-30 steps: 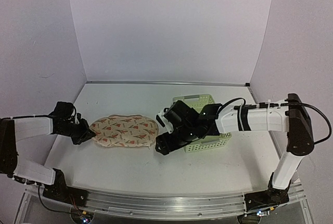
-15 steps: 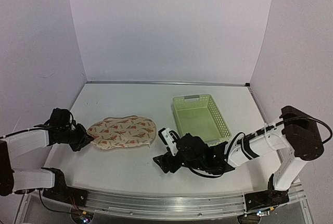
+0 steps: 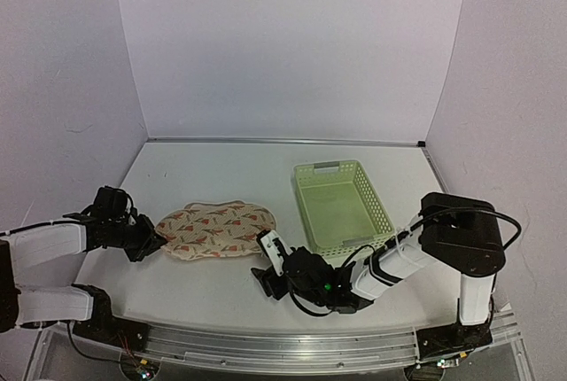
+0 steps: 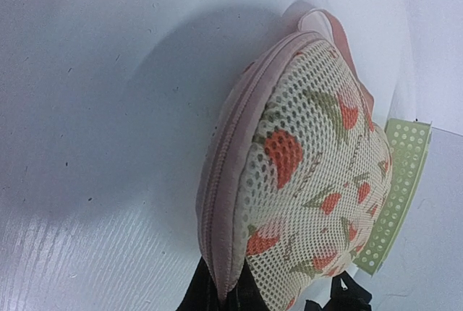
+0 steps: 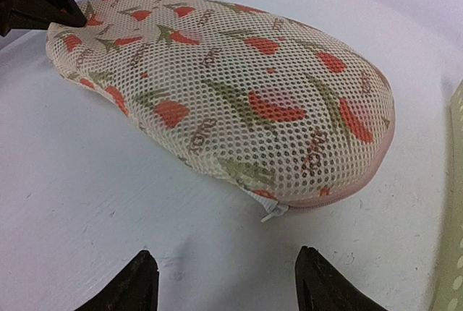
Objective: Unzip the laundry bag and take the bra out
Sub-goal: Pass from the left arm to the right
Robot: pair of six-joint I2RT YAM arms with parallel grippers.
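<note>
The laundry bag [image 3: 217, 229] is a cream mesh domed pouch with red-and-green motifs and a pink zipped rim. It lies shut on the table left of centre. My left gripper [image 3: 152, 241] is shut on the bag's left end rim [image 4: 226, 253]. My right gripper [image 3: 268, 268] is open and low on the table just in front of the bag's right end. In the right wrist view the white zip pull [image 5: 273, 210] hangs at the bag's near rim, between and beyond my open fingertips [image 5: 141, 271]. The bra is hidden.
A pale green slatted plastic basket [image 3: 341, 204] stands right of the bag, behind my right arm; its edge shows in the left wrist view [image 4: 394, 195]. White walls close the back and sides.
My right arm has swung down and leftward from the basket side to the table in front of the bag's right end. My left gripper has kept its hold; the bag shifted slightly right.
</note>
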